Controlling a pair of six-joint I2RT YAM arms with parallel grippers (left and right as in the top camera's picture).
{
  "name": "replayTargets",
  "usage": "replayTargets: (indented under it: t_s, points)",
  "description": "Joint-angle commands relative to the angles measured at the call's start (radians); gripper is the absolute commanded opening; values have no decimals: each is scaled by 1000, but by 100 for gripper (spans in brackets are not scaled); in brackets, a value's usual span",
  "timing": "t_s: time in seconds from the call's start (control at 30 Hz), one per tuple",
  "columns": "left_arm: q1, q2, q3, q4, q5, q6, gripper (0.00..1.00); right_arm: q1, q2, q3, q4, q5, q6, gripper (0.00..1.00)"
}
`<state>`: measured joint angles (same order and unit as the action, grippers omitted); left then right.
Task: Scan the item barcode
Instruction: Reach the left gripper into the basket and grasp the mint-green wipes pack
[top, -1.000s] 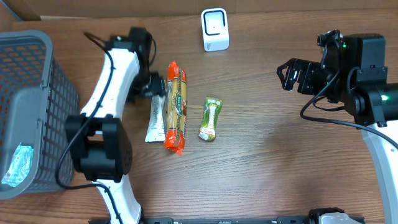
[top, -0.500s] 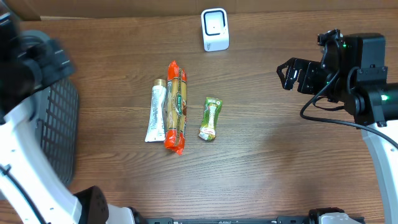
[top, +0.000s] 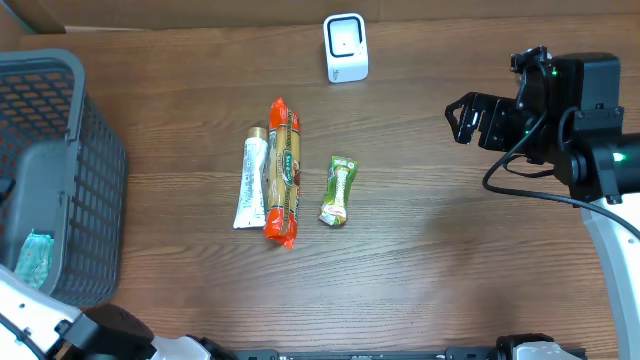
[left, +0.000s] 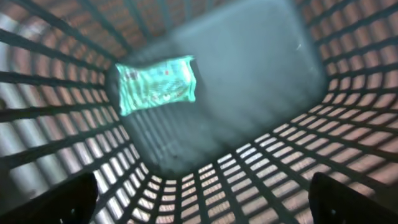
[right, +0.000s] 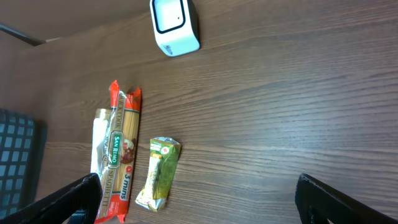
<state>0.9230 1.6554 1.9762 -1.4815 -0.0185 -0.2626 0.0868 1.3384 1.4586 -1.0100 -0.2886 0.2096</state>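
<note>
Three items lie side by side mid-table: a white tube (top: 250, 183), an orange spaghetti pack (top: 283, 172) and a green packet (top: 339, 190). The white barcode scanner (top: 346, 47) stands at the far edge. My left gripper (left: 202, 205) hangs open over the inside of the grey basket (left: 348, 68), nothing between its fingers; a teal packet (left: 155, 84) lies on the basket floor below it. My right gripper (top: 462, 118) is open and empty at the right, well away from the items. In the right wrist view the spaghetti pack (right: 118, 155), green packet (right: 160, 173) and scanner (right: 175, 25) show ahead.
The basket (top: 95, 150) fills the table's left side, the teal packet (top: 33, 258) in its near corner. Only a piece of the left arm (top: 60, 335) shows at the overhead view's bottom left. Bare wood lies between the items and the right arm (top: 590, 150).
The left arm has swung away from the white tube, across the basket, and mostly out of the overhead view; its jaws have opened wider. The items and the right arm have not moved.
</note>
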Motion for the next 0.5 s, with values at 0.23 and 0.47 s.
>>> replayTargets:
  t_s: [0.23,0.47]
  points:
    - [0,1,-454,402,-71,-1,100,6,0,27,-4,0,-2,100]
    - [0,2,-705,744,-165,136,100,6,0,27,-7,0,-1,100]
